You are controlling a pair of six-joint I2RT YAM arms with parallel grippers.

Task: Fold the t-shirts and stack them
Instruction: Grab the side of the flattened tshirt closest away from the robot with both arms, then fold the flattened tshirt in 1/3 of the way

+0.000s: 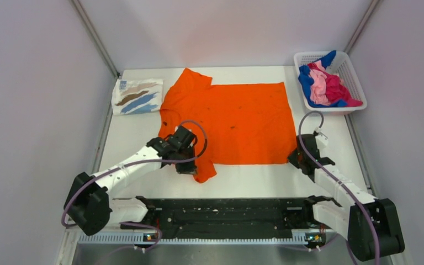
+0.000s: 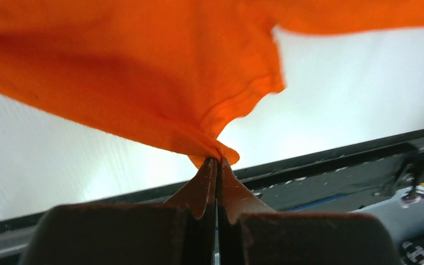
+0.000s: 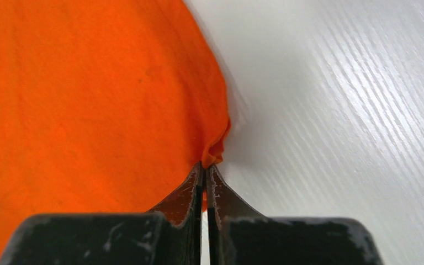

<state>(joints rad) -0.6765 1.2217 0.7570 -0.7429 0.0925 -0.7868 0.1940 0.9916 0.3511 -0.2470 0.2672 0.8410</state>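
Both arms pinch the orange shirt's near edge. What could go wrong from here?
1. The left fingers and right fingers each hold only a thin pinch of the orange t-shirt; it may slip on lifting.
2. The left pinch is on the bunched sleeve, so the fold may skew.
3. The folded white t-shirt lies right beside the far sleeve and might get nudged.
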